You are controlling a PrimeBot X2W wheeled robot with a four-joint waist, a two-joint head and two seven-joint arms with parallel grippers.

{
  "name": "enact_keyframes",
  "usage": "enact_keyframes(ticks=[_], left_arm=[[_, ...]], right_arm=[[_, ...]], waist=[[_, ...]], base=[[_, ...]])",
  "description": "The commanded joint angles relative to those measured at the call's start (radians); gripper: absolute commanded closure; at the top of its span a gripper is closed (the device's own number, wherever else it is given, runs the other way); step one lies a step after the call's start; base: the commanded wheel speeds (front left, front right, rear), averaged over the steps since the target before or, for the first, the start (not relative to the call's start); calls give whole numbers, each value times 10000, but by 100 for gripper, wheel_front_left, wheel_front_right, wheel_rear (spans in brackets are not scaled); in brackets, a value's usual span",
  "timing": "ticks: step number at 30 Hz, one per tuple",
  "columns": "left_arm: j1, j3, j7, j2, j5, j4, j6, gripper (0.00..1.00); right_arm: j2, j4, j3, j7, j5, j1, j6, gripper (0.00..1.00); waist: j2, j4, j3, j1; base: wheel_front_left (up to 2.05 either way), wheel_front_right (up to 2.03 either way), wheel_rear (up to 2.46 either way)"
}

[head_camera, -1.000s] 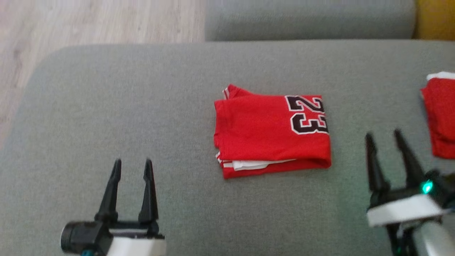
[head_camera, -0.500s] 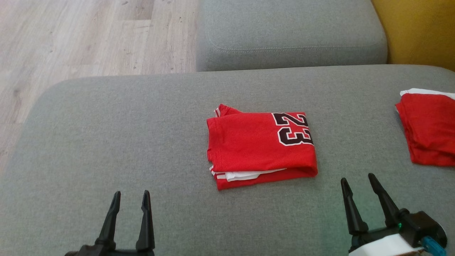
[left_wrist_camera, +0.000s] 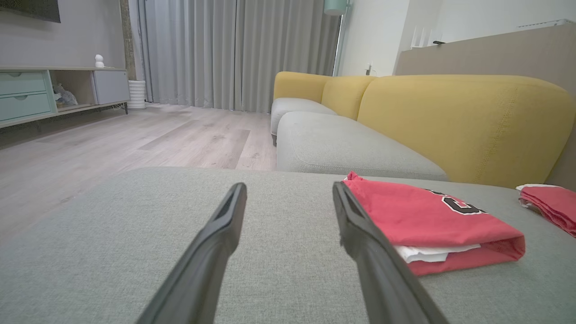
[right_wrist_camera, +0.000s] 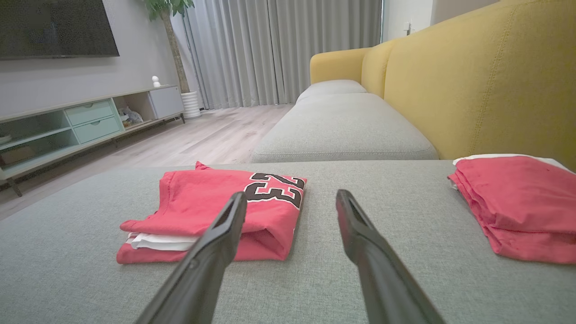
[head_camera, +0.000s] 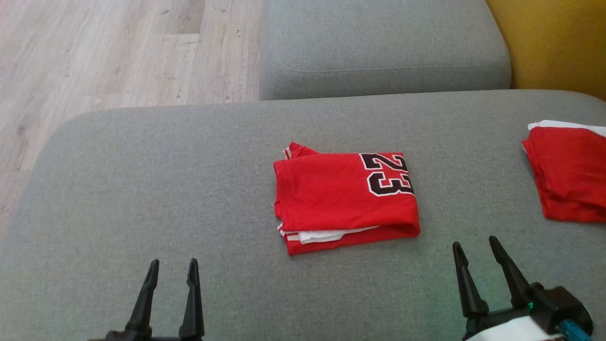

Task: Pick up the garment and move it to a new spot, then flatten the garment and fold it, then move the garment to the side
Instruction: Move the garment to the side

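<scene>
Nearest me, the left gripper (head_camera: 173, 261) and right gripper (head_camera: 474, 241) are hovering over the grey cushion (head_camera: 142, 189), both spread wide and gripping nothing. Beyond them the folded red garment (head_camera: 331, 199) is lying mid-cushion, its number facing up, with another red pile (head_camera: 568, 175) sitting well off to its right

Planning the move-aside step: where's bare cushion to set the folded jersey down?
Widest bare patch: cushion left of the folded jersey, out to its rounded edge, ahead of the left gripper. A narrower strip between jersey and the red pile. Right end is crowded: pile plus right gripper.
</scene>
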Motion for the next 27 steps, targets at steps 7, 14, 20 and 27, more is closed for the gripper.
enact_keyframes(ticks=[7,14,20,27], left_arm=[[-173,348,-51,-41,105,-350,-40,0],[-220,321,-51,-41,110,-398,-51,0],[-295,129,-51,-41,-237,-709,-383,0],[-887,71,-51,-41,-318,-1411,-472,0]], right_arm=[[-68,-315,140,-110,-120,-104,-7,0],[-55,-229,67,-110,-135,-103,-7,0],[139,269,-55,-110,423,-508,-7,0],[-98,2055,617,-108,1271,-2240,-7,0]], waist=[[0,3,-38,0],[0,87,84,0],[0,282,419,0],[0,621,1479,0]], base=[[0,0,0],[0,0,0],[0,0,0],[0,0,0]])
